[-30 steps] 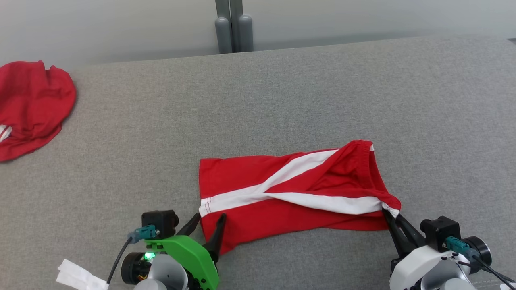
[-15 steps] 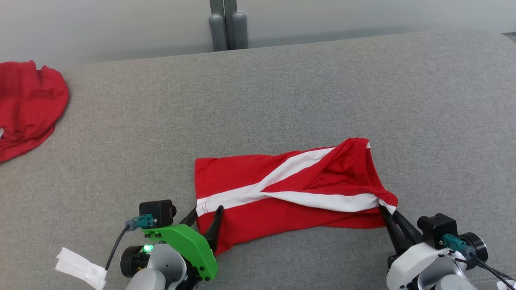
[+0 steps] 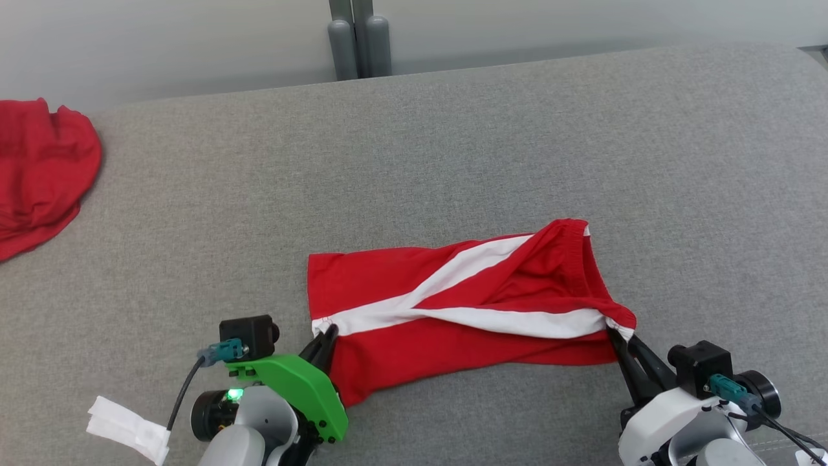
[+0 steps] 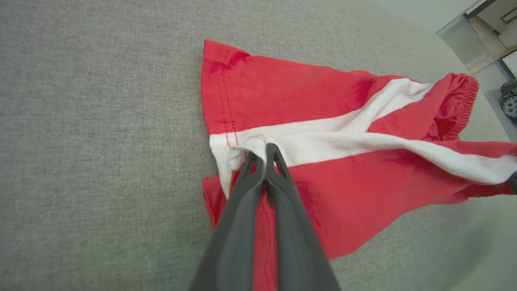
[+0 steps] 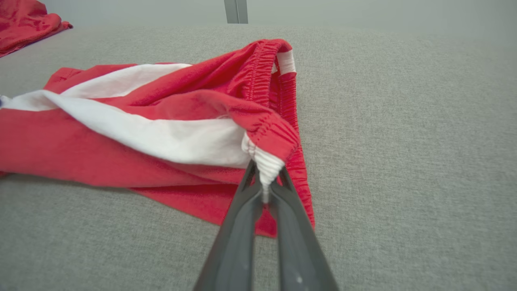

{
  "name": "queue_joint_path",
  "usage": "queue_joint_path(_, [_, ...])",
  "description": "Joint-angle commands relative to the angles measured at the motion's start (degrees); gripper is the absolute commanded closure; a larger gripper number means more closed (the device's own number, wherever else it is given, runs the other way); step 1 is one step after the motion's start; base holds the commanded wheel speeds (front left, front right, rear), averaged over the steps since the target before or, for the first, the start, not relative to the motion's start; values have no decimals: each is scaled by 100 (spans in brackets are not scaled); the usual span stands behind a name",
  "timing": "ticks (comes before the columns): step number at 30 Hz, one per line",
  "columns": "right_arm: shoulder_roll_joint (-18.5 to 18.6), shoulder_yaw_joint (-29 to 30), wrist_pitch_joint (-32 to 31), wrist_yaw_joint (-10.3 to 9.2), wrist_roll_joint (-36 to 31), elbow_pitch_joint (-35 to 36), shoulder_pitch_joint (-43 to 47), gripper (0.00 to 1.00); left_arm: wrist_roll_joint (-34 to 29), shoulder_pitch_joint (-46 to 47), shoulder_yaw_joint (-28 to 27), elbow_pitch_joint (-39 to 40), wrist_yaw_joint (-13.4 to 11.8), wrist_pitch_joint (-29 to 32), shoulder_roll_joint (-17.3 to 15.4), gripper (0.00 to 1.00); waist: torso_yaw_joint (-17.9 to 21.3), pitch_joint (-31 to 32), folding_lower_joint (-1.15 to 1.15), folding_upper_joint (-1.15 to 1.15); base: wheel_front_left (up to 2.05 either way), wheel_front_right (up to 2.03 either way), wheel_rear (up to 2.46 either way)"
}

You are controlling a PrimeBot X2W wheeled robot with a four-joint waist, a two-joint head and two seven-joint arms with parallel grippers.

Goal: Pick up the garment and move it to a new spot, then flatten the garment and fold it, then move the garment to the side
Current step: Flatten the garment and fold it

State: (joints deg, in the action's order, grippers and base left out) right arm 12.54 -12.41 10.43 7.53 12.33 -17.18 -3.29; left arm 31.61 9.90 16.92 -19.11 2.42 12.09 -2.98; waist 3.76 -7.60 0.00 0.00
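Step, imo: flatten/fold grab, both ends pinched. Left claw [image 3: 325, 335] has tips together, clamped on the shorts [image 3: 453, 336] at the leg hem, right on the white stripe. Right claw [image 3: 618, 336] has tips together, clamped on the waistband corner. Shorts lie mid-surface, close to the robot, waistband end bunched and humped. Next move prob needs an even lift w/ both claws, then pull apart for tension. No yanking, or the thin pinches could slip. Room: plenty of bare grey surface [image 3: 453, 149] ahead and to the right, back edge well apart. Other red cloth [image 3: 39, 175] sits far left and a paper scrap [image 3: 126, 430] lies by the left arm, so keep off both.
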Motion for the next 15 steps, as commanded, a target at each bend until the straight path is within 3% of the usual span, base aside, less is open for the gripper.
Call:
queue_joint_path(1, [8,-11,40,-8,-19,-10,-73,100,6,84,-32,-5,-32,-95,-23,100,2,8,0,0,0,0,0])
queue_joint_path(9, [58,13,180,-8,-7,277,-216,100,59,108,-207,282,67,-961,-16,100,10,115,0,0,0,0,0])
queue_joint_path(15, [189,35,147,-8,65,932,-442,100,-35,69,-328,876,133,-1668,-52,100,-9,286,0,0,0,0,0])
